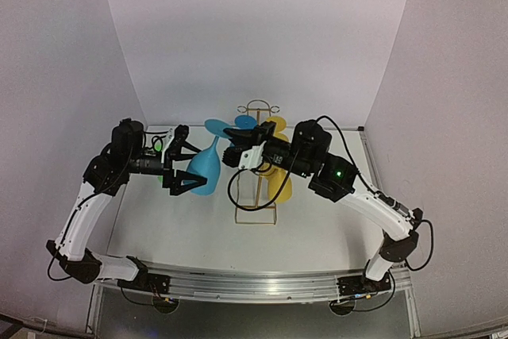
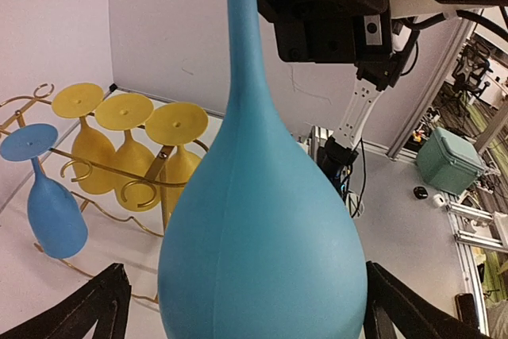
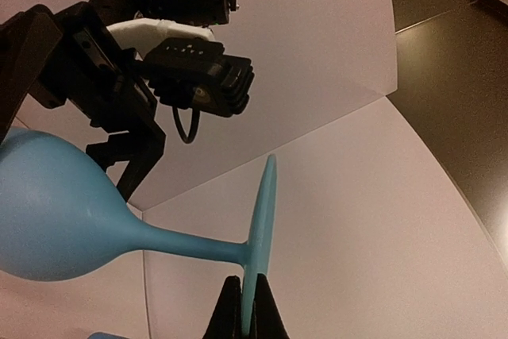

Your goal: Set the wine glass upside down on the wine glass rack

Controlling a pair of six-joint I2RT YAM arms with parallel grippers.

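Observation:
The blue wine glass (image 1: 205, 174) hangs in the air left of the rack, bowl toward the near side and foot toward the back wall. My right gripper (image 1: 232, 148) is shut on the rim of its flat foot (image 3: 260, 228); in the right wrist view the right gripper (image 3: 244, 311) pinches the disc edge-on. My left gripper (image 1: 190, 161) is open, one finger on each side of the bowl (image 2: 262, 220), with a gap showing on only one side. The gold wire wine glass rack (image 1: 255, 107) stands just right of the glass.
Three yellow glasses (image 2: 127, 144) and one blue glass (image 2: 51, 204) hang upside down on the rack (image 2: 75, 168). White walls enclose the table on the left, back and right. The right arm (image 1: 317, 156) reaches over the rack.

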